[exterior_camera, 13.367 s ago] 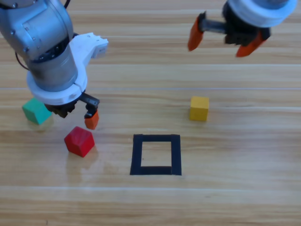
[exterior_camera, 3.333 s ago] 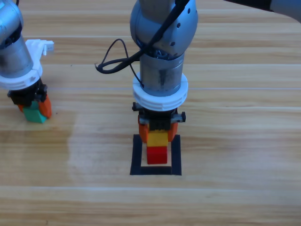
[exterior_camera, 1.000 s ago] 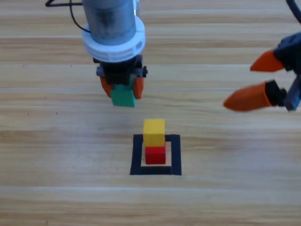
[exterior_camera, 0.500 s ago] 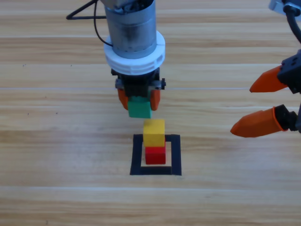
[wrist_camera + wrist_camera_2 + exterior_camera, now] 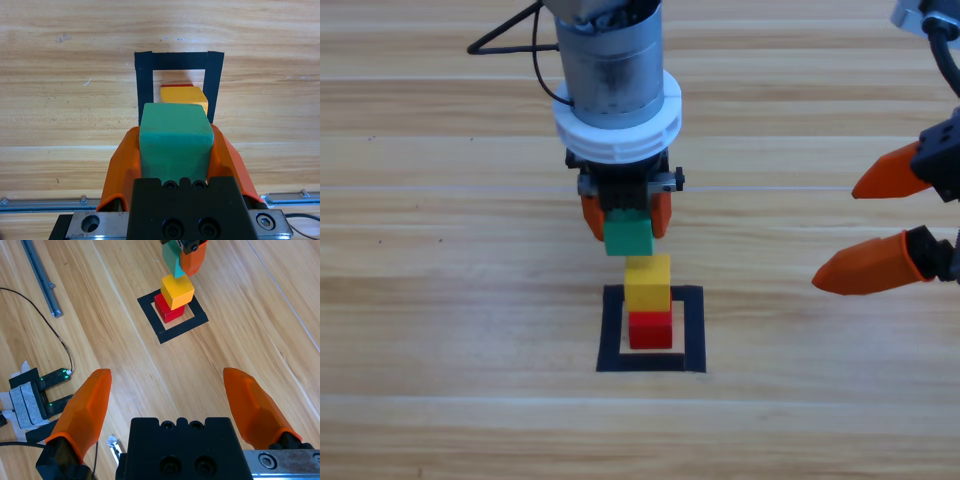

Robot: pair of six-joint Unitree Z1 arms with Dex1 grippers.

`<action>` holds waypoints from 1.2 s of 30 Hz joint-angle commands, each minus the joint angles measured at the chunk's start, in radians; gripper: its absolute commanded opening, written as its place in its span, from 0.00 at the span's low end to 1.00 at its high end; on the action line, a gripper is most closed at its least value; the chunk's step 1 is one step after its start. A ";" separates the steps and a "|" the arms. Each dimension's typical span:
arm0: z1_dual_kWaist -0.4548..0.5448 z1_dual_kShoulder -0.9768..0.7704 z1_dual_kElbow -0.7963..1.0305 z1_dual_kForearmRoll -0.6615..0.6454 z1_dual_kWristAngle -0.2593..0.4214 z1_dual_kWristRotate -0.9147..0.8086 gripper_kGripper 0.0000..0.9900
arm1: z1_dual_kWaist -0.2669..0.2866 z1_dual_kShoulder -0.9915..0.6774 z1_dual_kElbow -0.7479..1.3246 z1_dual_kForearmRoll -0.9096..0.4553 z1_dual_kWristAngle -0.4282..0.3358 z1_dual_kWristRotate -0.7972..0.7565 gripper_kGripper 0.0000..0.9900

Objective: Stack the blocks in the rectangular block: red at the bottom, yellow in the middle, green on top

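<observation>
The red cube (image 5: 650,330) sits inside the black square outline (image 5: 611,330), and the yellow cube (image 5: 648,283) rests on top of it. My left gripper (image 5: 626,218) is shut on the green cube (image 5: 628,237), which hangs just behind and above the yellow one. In the left wrist view the green cube (image 5: 173,142) fills the space between the jaws, with the yellow cube (image 5: 183,94) and the outline (image 5: 145,80) beyond. My right gripper (image 5: 885,225) is open at the right edge. From its wrist view I see the red cube (image 5: 169,311), yellow cube (image 5: 177,291), green cube (image 5: 171,260) and outline (image 5: 175,330) far off.
A metal rail (image 5: 37,277) and a cable with a small black device (image 5: 50,382) lie on the table in the right wrist view. The left arm's black cable (image 5: 535,60) loops at the top of the high view.
My left gripper has carried the green cube from the table's left towards the stack, now close behind the yellow cube. The right gripper let go of the yellow cube and drew back to the right.
</observation>
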 commanded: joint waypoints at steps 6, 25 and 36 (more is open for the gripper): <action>-0.052 0.092 -0.046 0.009 -0.004 -0.033 0.07 | -0.023 -0.069 0.006 0.023 0.017 -0.010 0.99; -0.057 0.100 -0.044 0.009 0.009 -0.027 0.07 | -0.023 -0.071 0.007 0.025 0.017 -0.010 0.99; -0.057 0.101 -0.031 0.009 0.016 -0.018 0.07 | -0.023 -0.069 0.007 0.025 0.017 -0.012 0.99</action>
